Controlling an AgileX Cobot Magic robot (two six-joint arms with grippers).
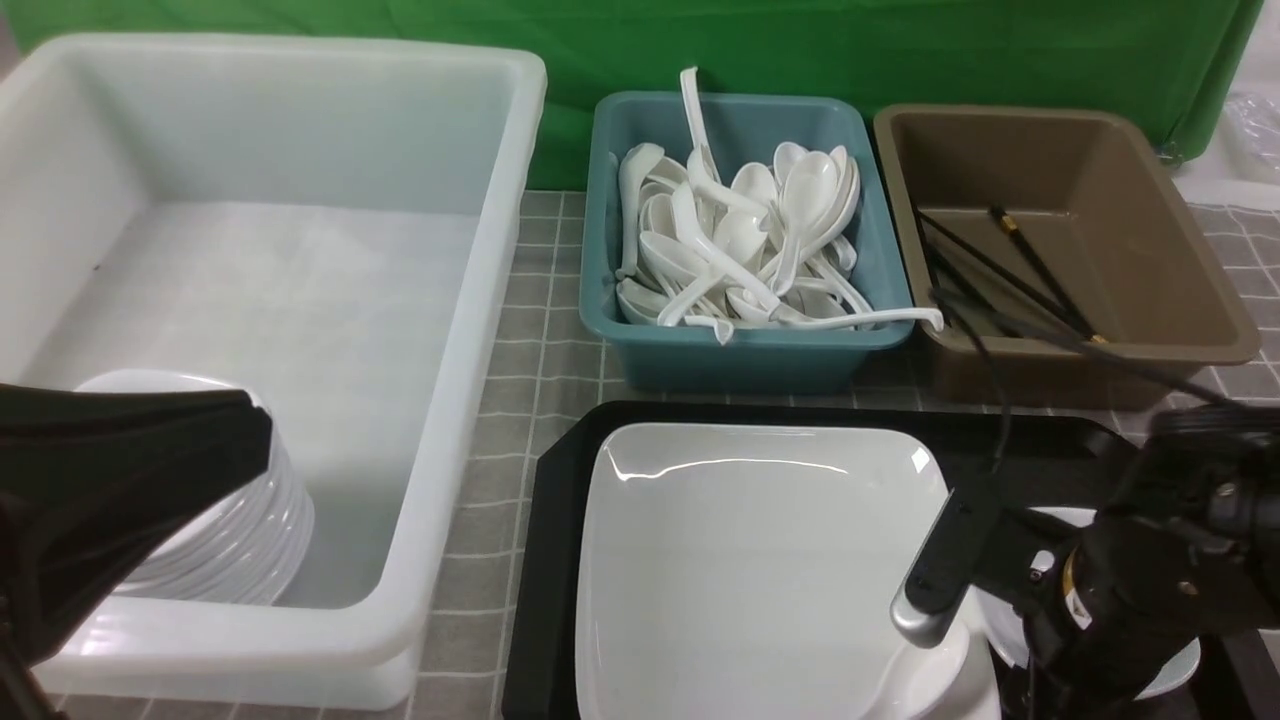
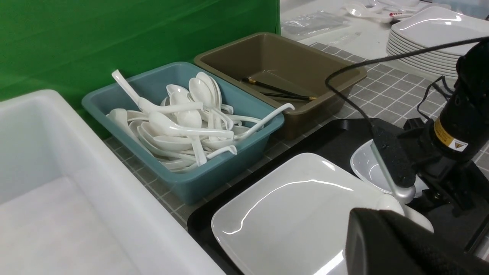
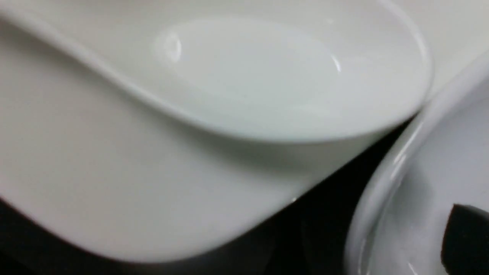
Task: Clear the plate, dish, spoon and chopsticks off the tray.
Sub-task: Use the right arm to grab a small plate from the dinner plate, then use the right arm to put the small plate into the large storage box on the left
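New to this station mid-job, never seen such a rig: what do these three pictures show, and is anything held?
A robot with two arms, each ending in a two-finger gripper. The front picture looks forward from between them; the other two come from wrist cameras. On the black tray lie the plate, a spoon on its corner, a small dish beside. Nearby: a white tub, a teal tub of spoons, a brown tub with chopsticks. The right gripper hangs open at the small dish; the left gripper is shut. Neither holds anything.
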